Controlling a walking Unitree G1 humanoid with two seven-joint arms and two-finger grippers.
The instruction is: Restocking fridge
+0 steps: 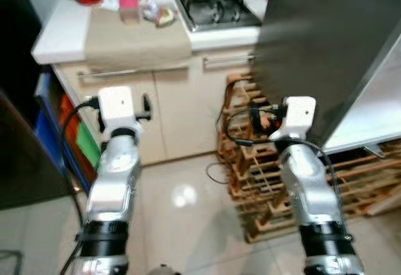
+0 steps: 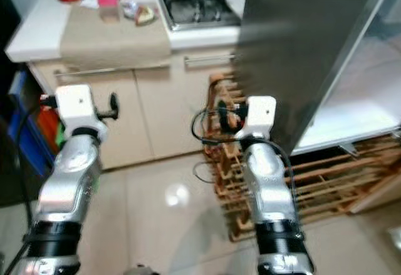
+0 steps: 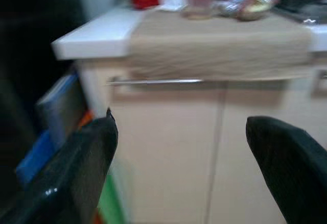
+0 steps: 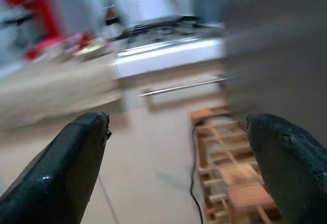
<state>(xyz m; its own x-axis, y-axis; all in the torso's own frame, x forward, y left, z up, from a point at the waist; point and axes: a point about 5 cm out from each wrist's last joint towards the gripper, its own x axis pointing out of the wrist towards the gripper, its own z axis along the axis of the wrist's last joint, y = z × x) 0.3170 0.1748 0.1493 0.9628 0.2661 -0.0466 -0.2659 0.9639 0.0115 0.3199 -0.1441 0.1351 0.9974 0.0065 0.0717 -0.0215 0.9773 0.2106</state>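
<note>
Left gripper (image 3: 179, 147), fingers spread wide and holding nothing, is raised before the cream cabinet doors (image 1: 160, 109) under the white counter (image 1: 62, 34), where a beige cloth (image 1: 135, 37) hangs over the edge. Right gripper (image 4: 179, 152), also spread apart and empty, is raised before a wooden rack (image 1: 250, 168) standing on the floor beside the dark fridge door (image 1: 319, 43). Behind that door, a white fridge shelf (image 2: 357, 109) shows.
</note>
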